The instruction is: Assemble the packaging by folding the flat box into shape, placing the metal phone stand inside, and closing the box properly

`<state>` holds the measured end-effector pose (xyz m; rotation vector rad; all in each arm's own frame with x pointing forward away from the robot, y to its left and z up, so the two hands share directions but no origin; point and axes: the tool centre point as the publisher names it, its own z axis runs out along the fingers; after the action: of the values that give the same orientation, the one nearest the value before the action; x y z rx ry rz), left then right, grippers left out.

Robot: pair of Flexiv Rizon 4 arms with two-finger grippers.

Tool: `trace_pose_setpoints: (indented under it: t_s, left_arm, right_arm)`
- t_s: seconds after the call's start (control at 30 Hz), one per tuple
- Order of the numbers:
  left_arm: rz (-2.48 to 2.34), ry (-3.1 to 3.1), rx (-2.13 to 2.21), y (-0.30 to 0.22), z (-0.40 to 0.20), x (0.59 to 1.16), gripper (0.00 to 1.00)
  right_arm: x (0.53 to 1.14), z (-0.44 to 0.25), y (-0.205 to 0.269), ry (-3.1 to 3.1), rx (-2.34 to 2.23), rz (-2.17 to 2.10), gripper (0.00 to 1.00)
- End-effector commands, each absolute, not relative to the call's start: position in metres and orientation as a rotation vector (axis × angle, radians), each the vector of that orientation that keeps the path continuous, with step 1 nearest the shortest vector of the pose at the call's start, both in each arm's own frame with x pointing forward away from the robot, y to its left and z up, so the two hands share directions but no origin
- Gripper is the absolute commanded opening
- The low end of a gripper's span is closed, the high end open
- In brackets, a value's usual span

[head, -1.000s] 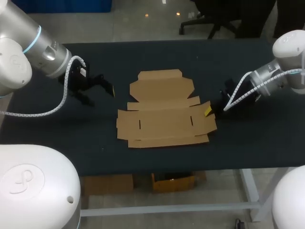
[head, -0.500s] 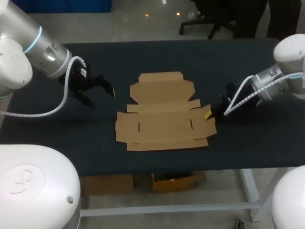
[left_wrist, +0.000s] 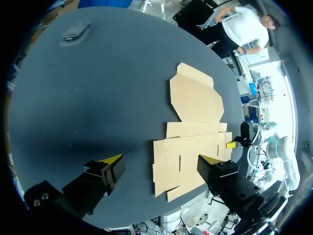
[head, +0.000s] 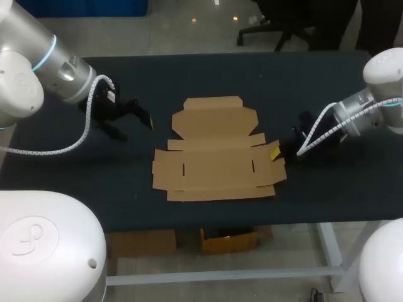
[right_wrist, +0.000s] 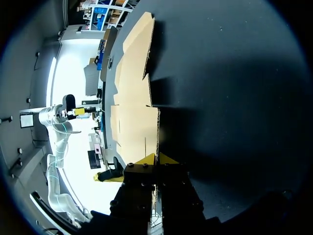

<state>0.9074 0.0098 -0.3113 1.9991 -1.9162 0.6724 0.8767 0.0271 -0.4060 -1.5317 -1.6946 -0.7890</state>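
Observation:
The flat brown cardboard box (head: 214, 154) lies unfolded in the middle of the black table. My right gripper (head: 274, 151) is shut, its yellow tips low against the box's right side flap, which stands slightly raised. In the right wrist view the shut gripper (right_wrist: 156, 159) meets the edge of the cardboard (right_wrist: 132, 98). My left gripper (head: 129, 116) hangs open left of the box and apart from it. In the left wrist view the left gripper (left_wrist: 164, 166) has the box (left_wrist: 195, 122) ahead of it. A small grey metal-looking object (left_wrist: 76, 32) lies near a table edge, hidden in the head view.
Bare black table (head: 208, 82) surrounds the box on all sides. The table's front edge (head: 214, 221) runs close below the box's near flap.
The box has slid a little towards the table's front edge and its right flap is still tipped up slightly against the right gripper. The left arm has stayed put.

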Motion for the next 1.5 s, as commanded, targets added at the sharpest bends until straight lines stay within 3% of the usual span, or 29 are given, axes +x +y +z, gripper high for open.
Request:
trace_pose_setpoints:
  t_s: [0.03,0.5,0.53,0.57,0.63,0.73,1.1,1.27,1.43,1.5]
  left_arm:
    - [0.671,-1.918,2.002,0.009,-0.311,0.907,1.00]
    - [0.665,-1.923,1.997,0.006,-0.312,0.908,1.00]
    - [0.664,-1.923,1.997,0.006,-0.312,0.908,1.00]
    - [0.664,-1.923,1.998,0.006,-0.312,0.908,1.00]
    - [0.664,-1.922,1.999,0.006,-0.312,0.908,1.00]
    - [0.666,-1.922,2.000,0.006,-0.311,0.909,1.00]
    - [0.679,-1.941,1.993,0.008,-0.305,0.910,1.00]
    - [0.700,-1.965,1.970,0.009,-0.300,0.911,1.00]
    - [0.706,-1.969,1.949,0.010,-0.298,0.915,1.00]
    - [0.711,-1.974,1.941,0.011,-0.298,0.916,1.00]
  right_arm:
    - [0.878,-0.407,0.026,-1.691,-1.525,-0.791,0.00]
    - [0.879,-0.413,0.025,-1.678,-1.525,-0.780,0.00]
    - [0.879,-0.413,0.025,-1.677,-1.524,-0.781,0.11]
    - [0.879,-0.412,0.025,-1.678,-1.524,-0.782,0.29]
    - [0.878,-0.408,0.025,-1.687,-1.526,-0.792,0.41]
    - [0.877,-0.402,0.023,-1.697,-1.536,-0.799,0.50]
    - [0.881,-0.379,-0.003,-1.721,-1.639,-0.836,0.48]
    - [0.890,-0.366,-0.015,-1.740,-1.669,-0.873,0.42]
    - [0.902,-0.357,-0.021,-1.782,-1.656,-0.910,0.30]
    - [0.909,-0.355,-0.022,-1.793,-1.651,-0.916,0.15]
